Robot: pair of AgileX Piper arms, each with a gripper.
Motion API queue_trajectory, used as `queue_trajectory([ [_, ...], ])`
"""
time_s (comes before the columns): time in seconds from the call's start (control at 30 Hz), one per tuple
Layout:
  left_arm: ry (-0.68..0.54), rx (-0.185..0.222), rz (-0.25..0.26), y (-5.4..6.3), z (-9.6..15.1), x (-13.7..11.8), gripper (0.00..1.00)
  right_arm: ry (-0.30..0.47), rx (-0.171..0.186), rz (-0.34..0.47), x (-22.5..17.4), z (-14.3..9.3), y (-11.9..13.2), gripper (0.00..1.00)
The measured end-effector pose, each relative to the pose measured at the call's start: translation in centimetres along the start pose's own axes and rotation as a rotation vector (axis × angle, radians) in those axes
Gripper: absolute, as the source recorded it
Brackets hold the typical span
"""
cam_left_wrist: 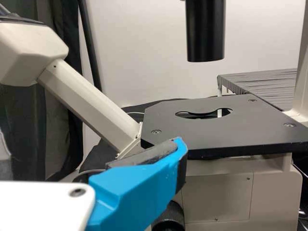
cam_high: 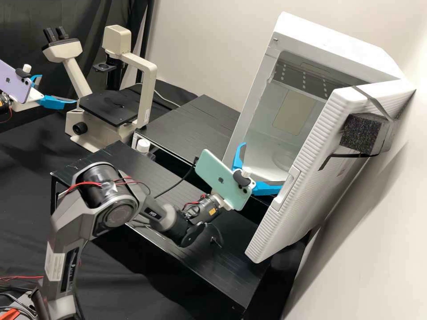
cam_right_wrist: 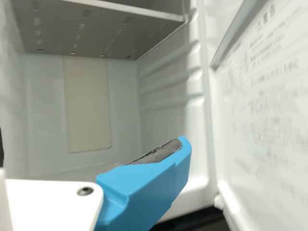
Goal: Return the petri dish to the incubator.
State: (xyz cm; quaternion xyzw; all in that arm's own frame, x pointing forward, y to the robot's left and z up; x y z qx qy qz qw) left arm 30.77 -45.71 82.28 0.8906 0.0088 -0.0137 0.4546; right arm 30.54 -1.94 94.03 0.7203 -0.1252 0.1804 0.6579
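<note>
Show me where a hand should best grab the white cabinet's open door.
Probably by the handle, partway along the free edge of the incubator door, coming at that edge from the front. The door stands swung open, leaving this edge exposed, and the handle's smooth piece breaks the ribbing there.

Dark grey arm (cam_high: 66,213) with black joint (cam_high: 98,194), thin red cables (cam_high: 83,183), white label (cam_high: 54,266), bright blue fingers (cam_high: 267,189), dark pads (cam_right_wrist: 161,153)

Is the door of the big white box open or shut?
Open. The door is swung out from the box, and you can see the grey shelf inside.
</note>
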Motion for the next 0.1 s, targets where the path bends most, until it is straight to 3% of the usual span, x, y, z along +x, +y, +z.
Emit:
queue_trajectory([
  [0.1,0.0,0.0,0.0,0.0,0.0,0.0,1.0,-0.013,0.026,-0.032,-2.2,-0.9,-0.7,1.0],
])
